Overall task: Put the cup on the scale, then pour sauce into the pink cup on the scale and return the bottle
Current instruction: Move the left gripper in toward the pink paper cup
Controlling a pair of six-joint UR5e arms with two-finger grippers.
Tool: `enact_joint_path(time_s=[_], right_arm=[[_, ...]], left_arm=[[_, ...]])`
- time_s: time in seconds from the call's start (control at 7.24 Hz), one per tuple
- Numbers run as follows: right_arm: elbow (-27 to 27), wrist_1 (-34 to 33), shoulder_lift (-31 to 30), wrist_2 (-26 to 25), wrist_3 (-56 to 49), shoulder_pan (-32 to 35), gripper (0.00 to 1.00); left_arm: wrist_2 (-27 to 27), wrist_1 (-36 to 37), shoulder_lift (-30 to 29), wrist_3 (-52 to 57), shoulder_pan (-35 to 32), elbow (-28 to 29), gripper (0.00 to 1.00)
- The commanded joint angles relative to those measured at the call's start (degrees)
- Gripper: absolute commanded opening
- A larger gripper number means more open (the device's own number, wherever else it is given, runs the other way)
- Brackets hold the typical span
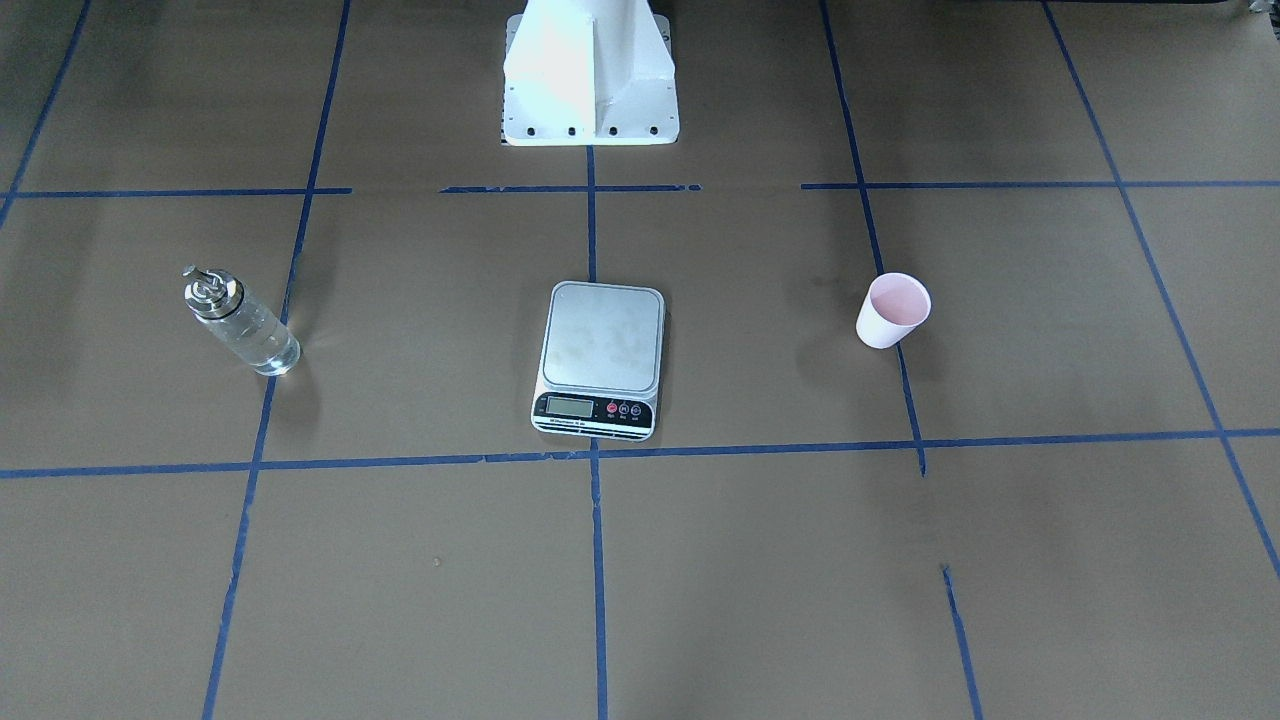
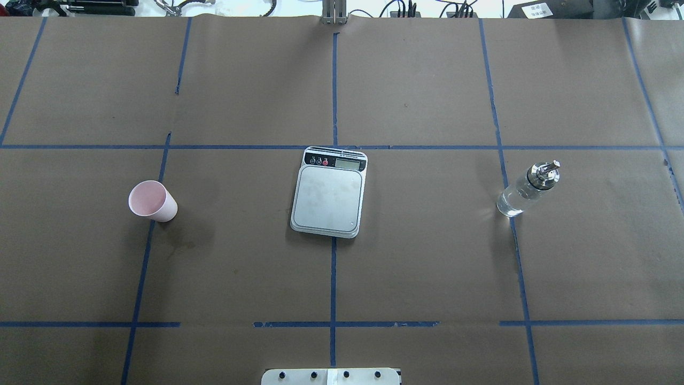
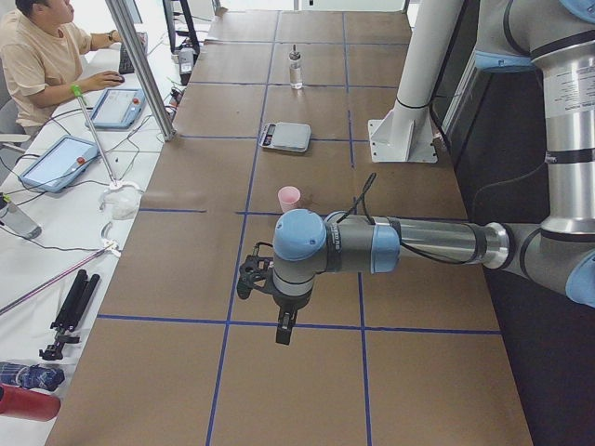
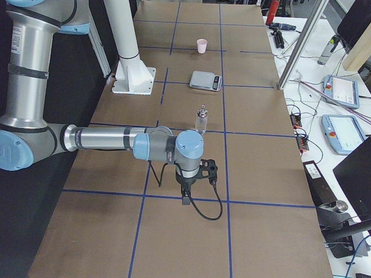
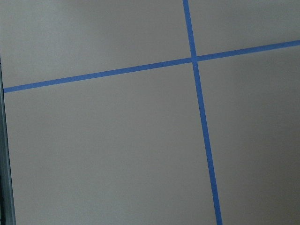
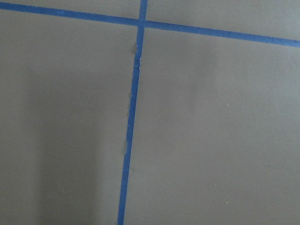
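The pink cup [image 2: 152,201] stands upright on the table left of the scale [image 2: 329,195], whose steel platform is bare. The clear glass bottle [image 2: 528,190] with its silver cap stands right of the scale and holds clear sauce. In the front view the cup [image 1: 893,310] is right of the scale [image 1: 602,350] and the bottle [image 1: 240,322] is left of it. My left gripper [image 3: 284,330] hangs above the table well short of the cup [image 3: 289,198]. My right gripper [image 4: 185,200] hangs short of the bottle [image 4: 201,120]. I cannot tell whether either is open or shut.
Brown paper with blue tape lines [image 2: 333,267] covers the table. The white robot base [image 1: 590,75] stands behind the scale. An operator [image 3: 37,56] sits at a side desk with tablets. Both wrist views show only paper and tape [image 5: 201,117].
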Motion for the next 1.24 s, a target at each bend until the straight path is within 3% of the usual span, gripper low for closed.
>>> enact_joint_path(time_s=[0.0, 0.41, 0.69, 0.83, 1.1], right_arm=[[0.07, 0.76, 0.09, 0.14, 0.01, -0.09, 1.00], [0.16, 1.73, 0.52, 0.23, -0.08, -0.79, 1.00], [0.07, 8.45, 1.06, 0.49, 0.88, -0.97, 1.00], [-0.80, 16.24, 3.32, 0.23, 0.89, -1.23, 1.00], [-1.86, 20.10, 3.34, 3.81, 0.98, -1.23, 1.00]], left_arm=[[-0.09, 0.00, 0.00, 0.14, 0.09, -0.42, 1.00], [-0.44, -1.74, 0.00, 0.15, 0.26, -0.17, 1.00], [-1.65, -10.77, 0.00, -0.30, 1.23, 0.19, 1.00], [-2.71, -17.51, -0.17, -0.21, 1.23, -0.25, 1.00], [-3.07, -40.84, -3.49, -0.47, 1.40, 5.94, 1.00]])
